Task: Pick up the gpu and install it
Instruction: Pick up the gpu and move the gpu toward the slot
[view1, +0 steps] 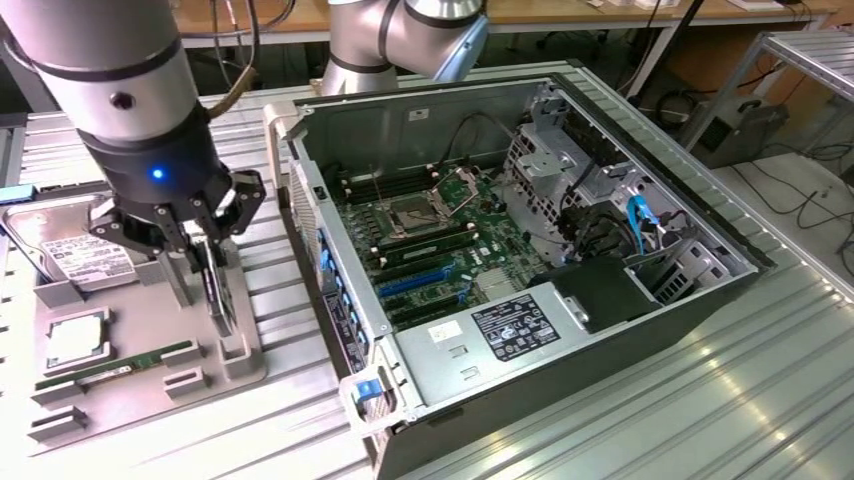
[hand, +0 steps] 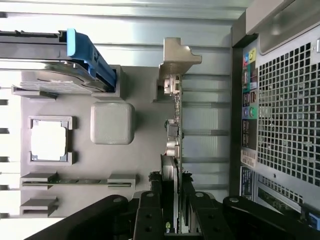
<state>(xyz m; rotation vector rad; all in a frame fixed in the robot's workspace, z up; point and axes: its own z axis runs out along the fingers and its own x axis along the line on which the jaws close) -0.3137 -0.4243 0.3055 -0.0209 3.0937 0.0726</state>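
- The gpu (view1: 222, 300) (hand: 171, 137) is one thin, flat black card. It hangs on edge above the grey holder tray (view1: 134, 310) (hand: 145, 100), outside the computer case, at the exterior view's left.
- In the wrist view we see the card edge-on, studded with small components. One silver metal bracket (hand: 179, 57) with a bent lip caps its far end.
- The tool (view1: 203, 270) (hand: 172, 222), black and jointed, sits over the card's upper edge with the card running between its two sides. It is pinching the card.
- The arm (view1: 114, 90) above it is a smooth silver and black cylinder with one blue light lit.
- The tray is matte grey with raised, blocky walls and carries three other parts.
  - One is a silver labelled hard drive (view1: 83, 258).
  - One is a square processor (view1: 76, 340) (hand: 48, 140) in a framed pocket.
  - One is a narrow green RAM stick (view1: 114, 368) (hand: 75, 182) held by end brackets.
- One rounded square grey block (hand: 111, 122) rises from the tray near the card.
- The computer case (view1: 694, 290) (hand: 280, 30) lies open on its side just beside the tray, made of dark sheet metal.
- Inside the case we count one green motherboard (view1: 441, 235), one blue cable (view1: 638, 225) and one grey power supply (view1: 514, 330) with a label.
- The case's rear shows a perforated grille (hand: 287, 115).
- The surface (view1: 641, 420) (hand: 150, 20) beneath everything is ribbed, shiny metal.
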